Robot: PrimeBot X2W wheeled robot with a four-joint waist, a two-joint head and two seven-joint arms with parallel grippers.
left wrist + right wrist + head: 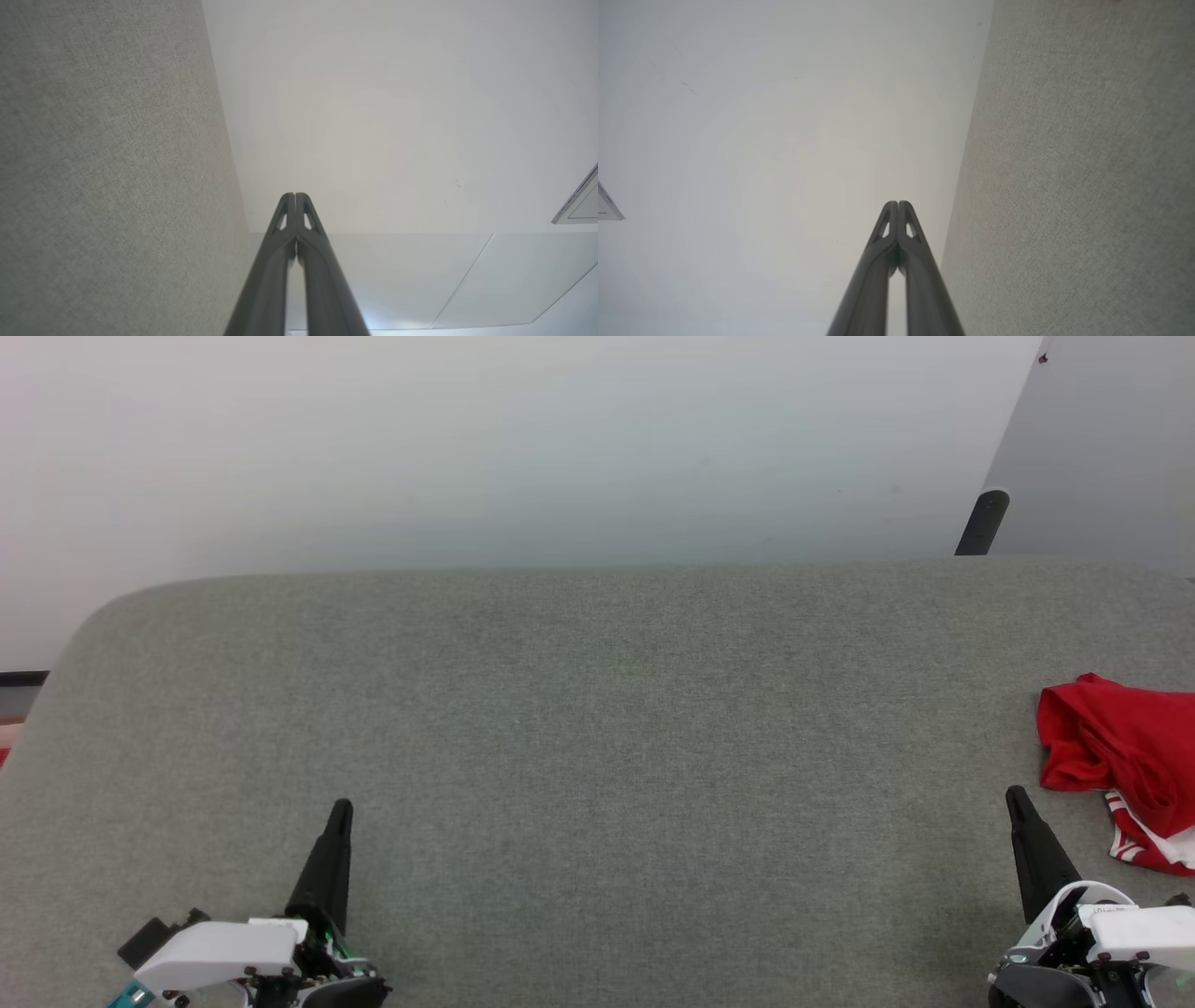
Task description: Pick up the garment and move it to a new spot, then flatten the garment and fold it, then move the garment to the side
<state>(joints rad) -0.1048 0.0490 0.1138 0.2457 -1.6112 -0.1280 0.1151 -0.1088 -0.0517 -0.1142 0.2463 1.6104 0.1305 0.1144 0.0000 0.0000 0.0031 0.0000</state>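
A red shirt [1125,747] lies crumpled in a soft heap at the right edge of the bench [597,709], running out of the head view, with red-and-white striped trim showing at its near side. The folds are too bunched for any print to be read.

Just to its left and nearer, apart from the cloth, the right hand [1015,795] points toward the far edge, its two long dark fingers pressed together and holding nothing. Well across at the near left, the left hand [342,805] points the same way, fingers likewise pressed tip to tip and empty.

Between the two hands stretches a broad run of bare grey woven fabric, flat and faintly flecked. The bench's far edge runs straight and its far-left corner is rounded. Beyond it stands a plain pale wall [560,448]; at the far right a dark rounded post [982,523] rises beside a grey panel [1102,448].
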